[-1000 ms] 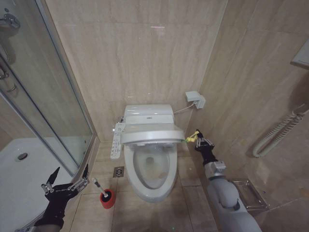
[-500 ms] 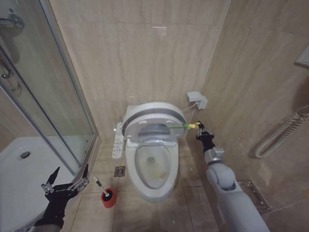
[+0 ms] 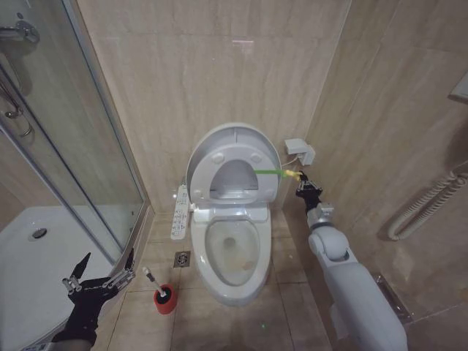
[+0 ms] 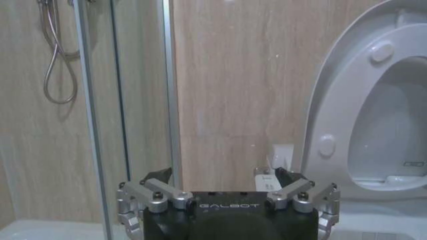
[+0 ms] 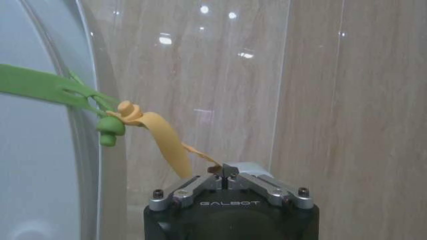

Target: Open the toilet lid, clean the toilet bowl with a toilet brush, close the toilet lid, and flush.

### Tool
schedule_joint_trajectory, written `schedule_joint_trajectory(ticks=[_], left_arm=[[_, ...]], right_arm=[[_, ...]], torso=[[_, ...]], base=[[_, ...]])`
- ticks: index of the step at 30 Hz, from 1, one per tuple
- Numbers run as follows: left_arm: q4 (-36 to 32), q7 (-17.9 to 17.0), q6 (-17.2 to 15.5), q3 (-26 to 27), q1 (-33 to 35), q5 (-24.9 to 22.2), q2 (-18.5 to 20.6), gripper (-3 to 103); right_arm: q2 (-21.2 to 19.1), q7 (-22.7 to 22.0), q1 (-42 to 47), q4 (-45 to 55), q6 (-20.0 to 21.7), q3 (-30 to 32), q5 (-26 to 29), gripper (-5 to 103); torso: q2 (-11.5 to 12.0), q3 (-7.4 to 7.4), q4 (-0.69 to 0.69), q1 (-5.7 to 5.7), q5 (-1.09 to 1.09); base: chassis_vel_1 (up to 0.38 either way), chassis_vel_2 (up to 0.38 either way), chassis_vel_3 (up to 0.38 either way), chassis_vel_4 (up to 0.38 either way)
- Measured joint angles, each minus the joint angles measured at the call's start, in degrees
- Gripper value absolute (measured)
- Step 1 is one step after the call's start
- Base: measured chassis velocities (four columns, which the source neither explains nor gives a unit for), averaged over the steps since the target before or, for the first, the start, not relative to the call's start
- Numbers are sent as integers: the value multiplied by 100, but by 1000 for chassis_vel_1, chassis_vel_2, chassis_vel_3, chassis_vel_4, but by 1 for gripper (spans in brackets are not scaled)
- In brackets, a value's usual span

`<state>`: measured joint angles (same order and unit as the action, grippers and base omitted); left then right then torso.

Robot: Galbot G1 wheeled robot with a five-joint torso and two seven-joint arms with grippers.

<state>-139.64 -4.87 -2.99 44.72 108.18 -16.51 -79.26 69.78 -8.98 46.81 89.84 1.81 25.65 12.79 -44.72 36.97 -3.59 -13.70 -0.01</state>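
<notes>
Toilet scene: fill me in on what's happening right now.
The right gripper, jaws shut on the yellow end of the green-yellow band, holds the toilet lid raised nearly upright against the wall. The toilet bowl lies exposed, with yellowish stains inside. The toilet brush stands in its red holder on the floor. The left gripper hovers open beside it, apart from the brush.

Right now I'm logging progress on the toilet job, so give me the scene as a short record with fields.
toilet lid: raised, near upright against the wall
pull strap: green-yellow band on the lid's edge, leading to the right gripper
right gripper: shut on the strap's yellow end, beside the lid
toilet bowl: uncovered, yellowish stains inside
toilet brush: standing in its red holder on the floor
left gripper: open, low near the shower door, holding nothing
</notes>
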Motion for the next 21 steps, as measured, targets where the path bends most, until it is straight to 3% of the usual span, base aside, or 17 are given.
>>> schedule_joint_trajectory(ticks=[11, 21], left_arm=[[0, 0, 0, 0, 0, 0, 0, 100], [0, 0, 0, 0, 0, 0, 0, 100]], right_arm=[[147, -111, -780, -640, 83, -330, 0, 1], [404, -181, -1459, -1389, 103, -617, -66, 1]], torso=[[1, 1, -6, -1, 1], [1, 1, -3, -1, 1]], base=[[0, 0, 0, 0], [0, 0, 0, 0]])
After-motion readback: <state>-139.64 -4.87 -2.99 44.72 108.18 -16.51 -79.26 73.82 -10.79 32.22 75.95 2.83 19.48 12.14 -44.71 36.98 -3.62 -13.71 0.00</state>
